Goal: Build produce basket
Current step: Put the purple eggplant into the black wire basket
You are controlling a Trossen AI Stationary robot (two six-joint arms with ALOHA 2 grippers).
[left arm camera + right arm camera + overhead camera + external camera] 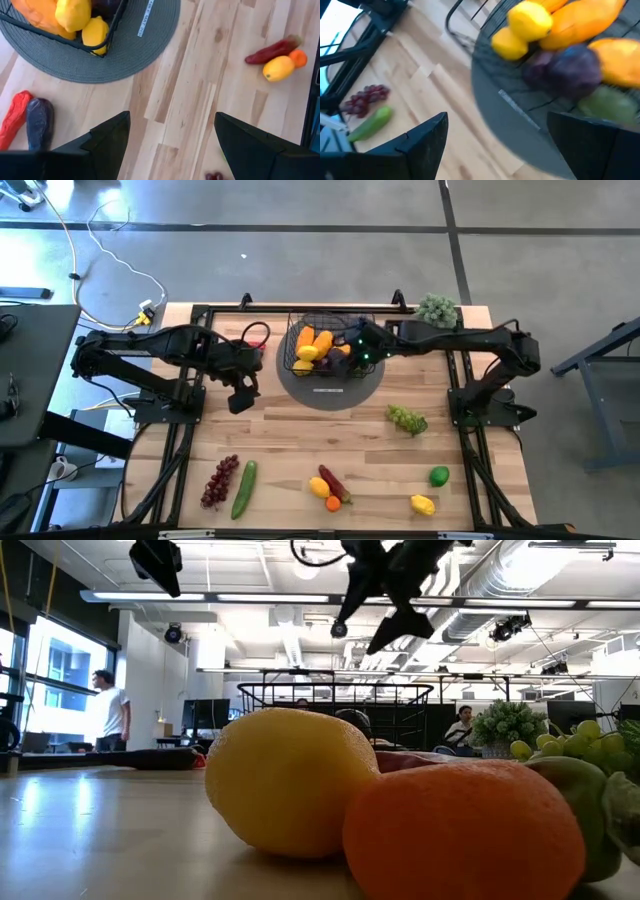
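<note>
The basket (330, 345) sits at top middle of the high view, part full, both the left claw (240, 395) and right claw (365, 350) spread and empty; the green grapes (407, 419) right of middle look light and bumpy, best pinched across the middle.

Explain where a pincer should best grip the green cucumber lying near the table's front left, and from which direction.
Grip the green cucumber across its narrow middle, coming straight down from above. It lies flat and elongated on the table, with red grapes close on one long side, so the fingers should probably straddle its width carefully.
</note>
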